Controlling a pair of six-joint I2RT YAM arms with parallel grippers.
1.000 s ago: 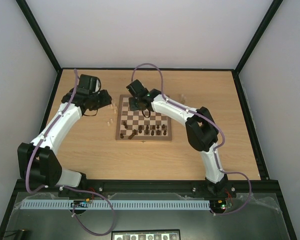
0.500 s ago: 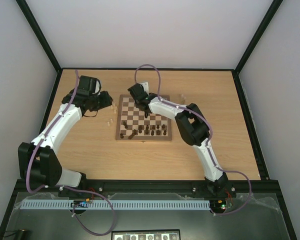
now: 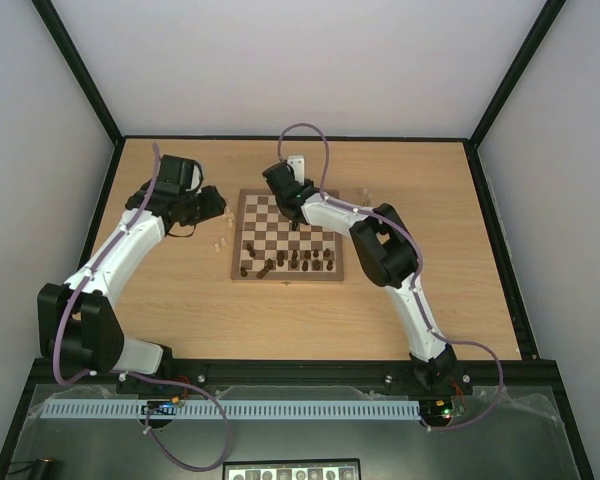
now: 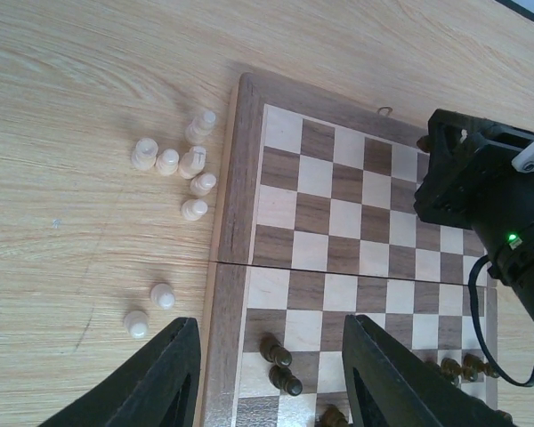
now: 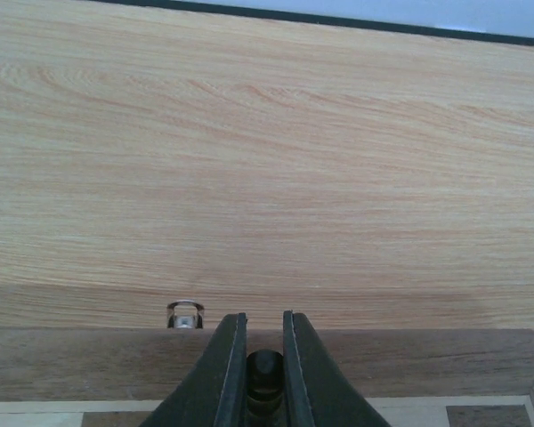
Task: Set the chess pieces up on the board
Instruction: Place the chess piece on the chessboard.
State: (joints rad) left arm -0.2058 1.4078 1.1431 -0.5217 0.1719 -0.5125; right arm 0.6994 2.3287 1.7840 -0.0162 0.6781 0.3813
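We see the right end effector [image 5: 264,331] clamped on a dark chess piece [image 5: 266,372] over the board's [image 4: 233,178] far border, just beside a small metal clasp [image 5: 185,313]. The left end effector [image 4: 271,334] hangs open over the board's left edge; cream pieces [image 4: 192,165] cluster on the desk [image 4: 71,107] alongside. Other dark pieces [image 3: 295,262] line the board's near edge.

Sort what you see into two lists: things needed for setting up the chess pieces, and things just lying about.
Needed: board, pale pieces beside it, dark pieces on it, dark piece in the right gripper.
Lying about: purple cable, white strip by the arm bases.
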